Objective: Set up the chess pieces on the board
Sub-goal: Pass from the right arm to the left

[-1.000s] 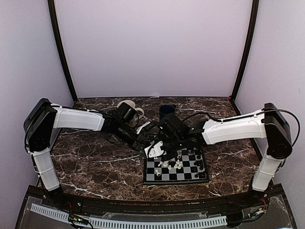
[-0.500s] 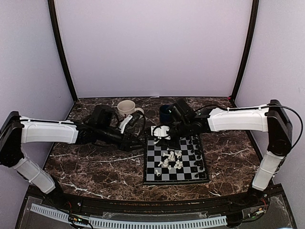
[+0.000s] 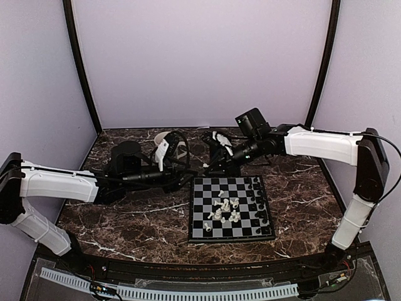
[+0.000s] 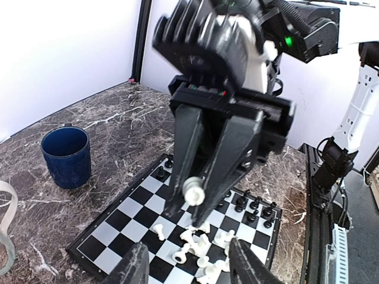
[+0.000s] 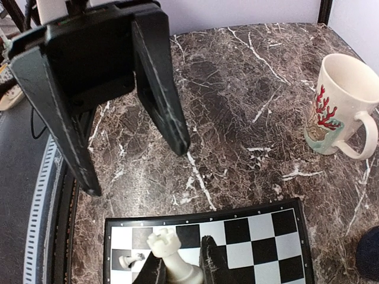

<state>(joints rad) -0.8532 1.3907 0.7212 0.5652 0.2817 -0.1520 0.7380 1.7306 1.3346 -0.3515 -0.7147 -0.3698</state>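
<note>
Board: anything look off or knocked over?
Yes. The white pieces sit jumbled in the middle of the board, and a few lie on their sides instead of standing in rows. The black pieces line one edge.

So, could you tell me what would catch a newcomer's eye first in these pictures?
Near the far edge of the board, the right arm's fingers pinch a white chess piece, facing the left arm's fingers, which stand open. In the board's middle, a cluster of white pieces lies jumbled, some toppled.
</note>
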